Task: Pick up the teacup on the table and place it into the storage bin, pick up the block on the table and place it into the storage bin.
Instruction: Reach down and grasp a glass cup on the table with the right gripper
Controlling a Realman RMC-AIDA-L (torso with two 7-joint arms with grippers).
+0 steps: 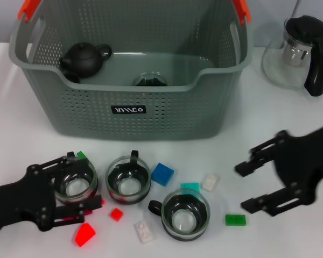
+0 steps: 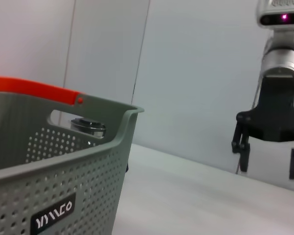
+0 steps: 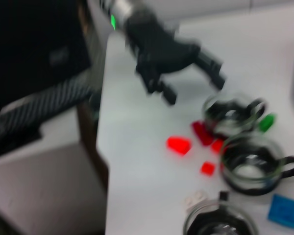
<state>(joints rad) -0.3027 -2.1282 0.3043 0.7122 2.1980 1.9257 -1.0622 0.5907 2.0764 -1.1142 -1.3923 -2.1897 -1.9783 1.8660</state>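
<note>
The storage bin point(image 1: 134, 86) stands at the table's point(image 1: 290, 118) back edge, a dark teapot point(image 1: 85, 58) and another dark item inside. A glass pitcher point(image 1: 301, 54) sits at the back right corner. Near the front edge, the left gripper point(image 1: 72, 185) hovers open above the leftmost teacup point(image 1: 74, 183) (two more teacups sit beside it, among scattered blocks). The right gripper point(image 1: 250, 185) hovers open, close to a green block point(image 1: 235, 219).

Looked like a robot test lab | plain white table point(image 1: 290, 115) | bare grey panelled wall point(image 2: 186, 73) | toy blocks and tea ware laid out
</note>
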